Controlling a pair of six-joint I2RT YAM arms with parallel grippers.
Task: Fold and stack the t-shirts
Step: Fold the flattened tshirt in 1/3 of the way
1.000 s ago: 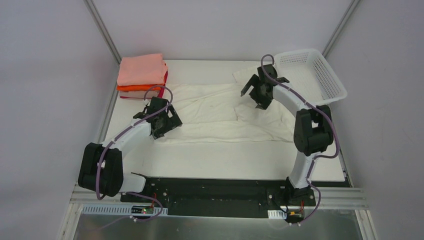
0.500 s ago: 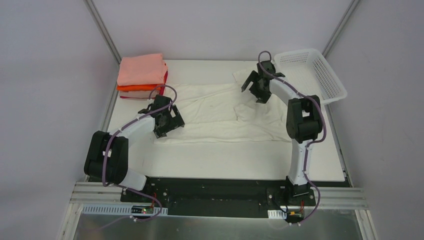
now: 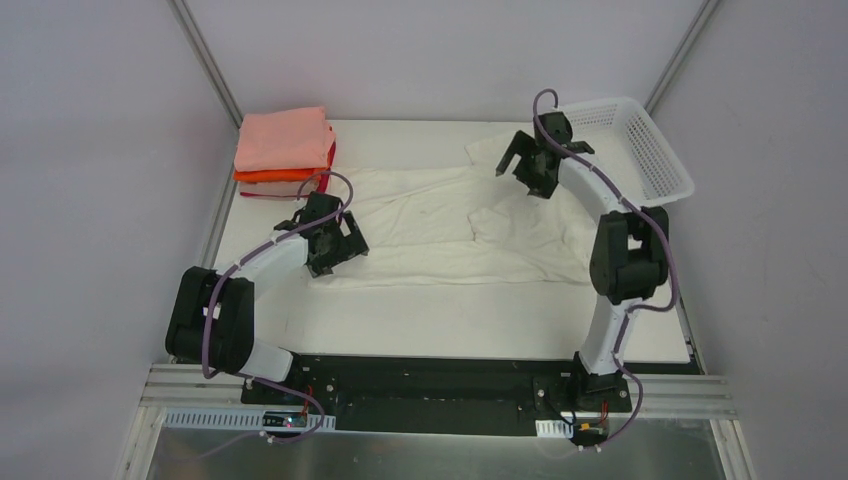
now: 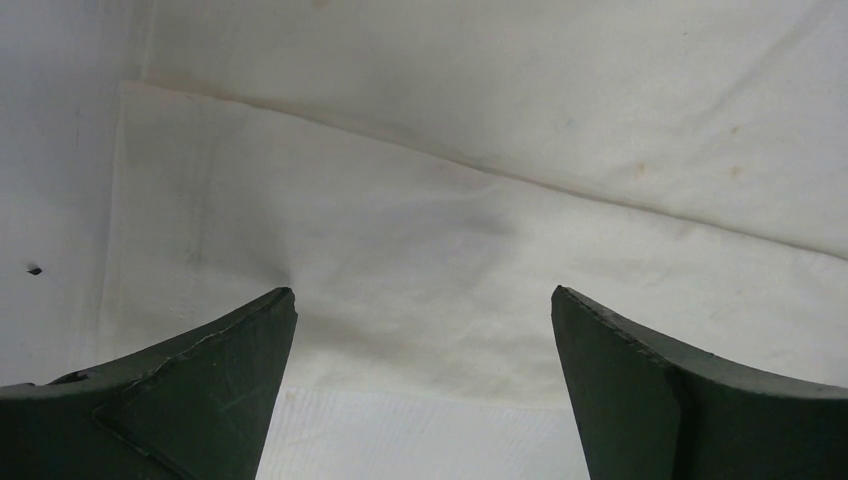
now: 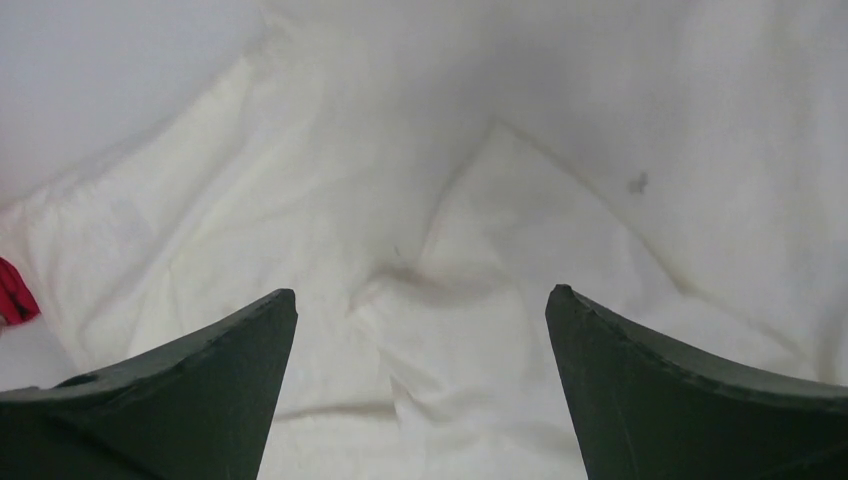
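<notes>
The cream-white t-shirt (image 3: pixel 440 225) lies spread across the table's middle. It looks soft, light and limp, so corners and hems seem the best holds. The left gripper (image 3: pixel 335 243) hovers over its 8 o'clock corner and the right gripper (image 3: pixel 517 172) over its 1 o'clock edge — both with jaws apart, holding nothing.

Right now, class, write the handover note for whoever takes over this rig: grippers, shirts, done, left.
Left gripper: open, empty, low over the near-left edge of the cream shirt.
Right gripper: open, empty, above its far-right part, beside the basket.
Folded stack, salmon-pink on top, at the far-left corner: done.
Left to do: cream shirt lies spread and rumpled; fold it, add it to the stack.
</notes>
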